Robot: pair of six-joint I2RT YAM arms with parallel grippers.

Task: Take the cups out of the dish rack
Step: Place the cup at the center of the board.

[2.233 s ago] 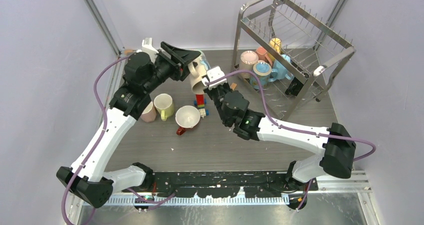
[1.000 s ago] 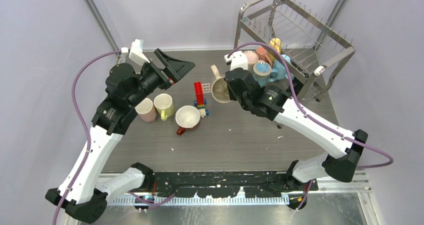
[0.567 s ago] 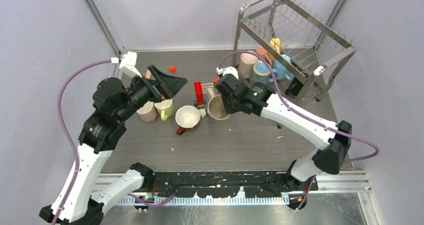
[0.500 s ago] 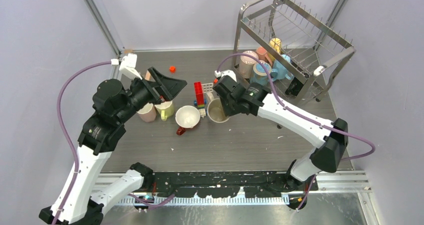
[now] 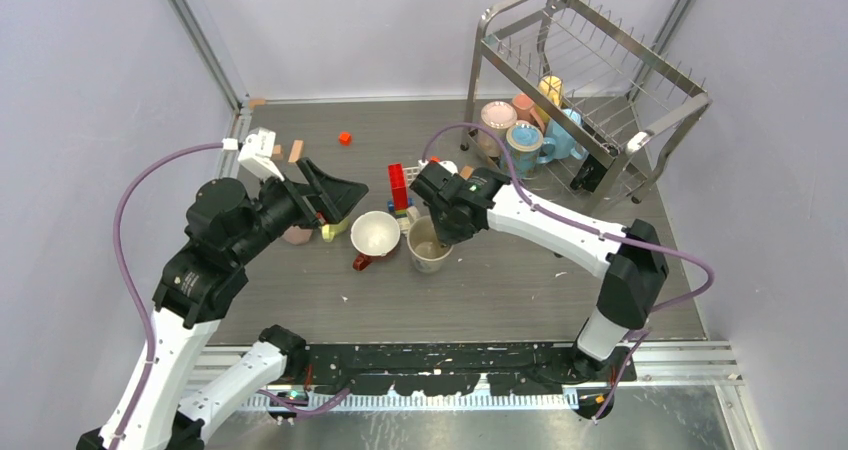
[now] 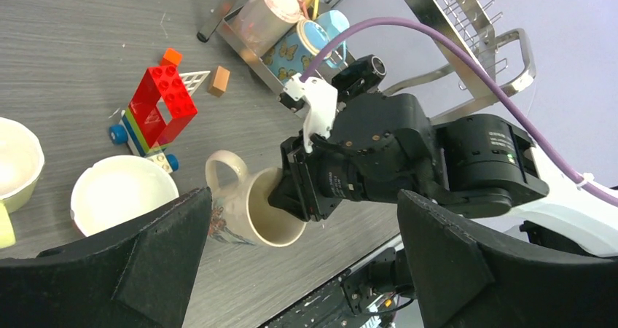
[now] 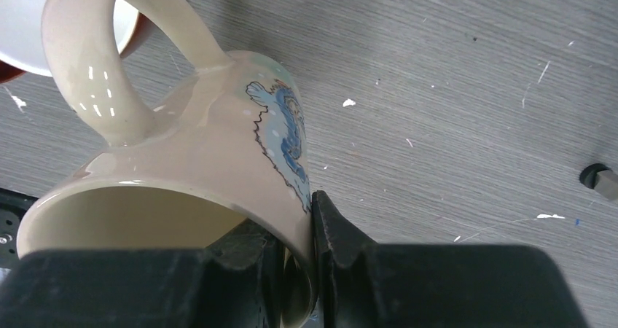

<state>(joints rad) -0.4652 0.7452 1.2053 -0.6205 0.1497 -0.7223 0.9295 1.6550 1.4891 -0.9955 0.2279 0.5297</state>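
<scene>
My right gripper [image 5: 438, 232] is shut on the rim of a beige mug [image 5: 428, 249], one finger inside and one outside. The mug [image 7: 218, 146] is tilted, low at the table, handle toward a white-and-dark-red mug [image 5: 374, 235]; I cannot tell whether it touches the table. It also shows in the left wrist view [image 6: 251, 211]. My left gripper [image 5: 335, 195] is open and empty above a pale yellow mug [image 5: 336, 229] and a pink mug [image 5: 297, 235]. The dish rack [image 5: 590, 70] at the back right holds several mugs on its lower tier, among them a teal one [image 5: 523, 138].
A stack of red toy bricks on a wheeled base [image 5: 399, 188] stands just behind the held mug. A small red block [image 5: 344, 138] and a wooden block [image 5: 295, 151] lie at the back left. The right arm's cable [image 5: 470, 130] arcs in front of the rack.
The beige mug passed from my left gripper to my right. The right arm carried it from near the rack toward the front and lowered it. The left gripper drew back, open.
</scene>
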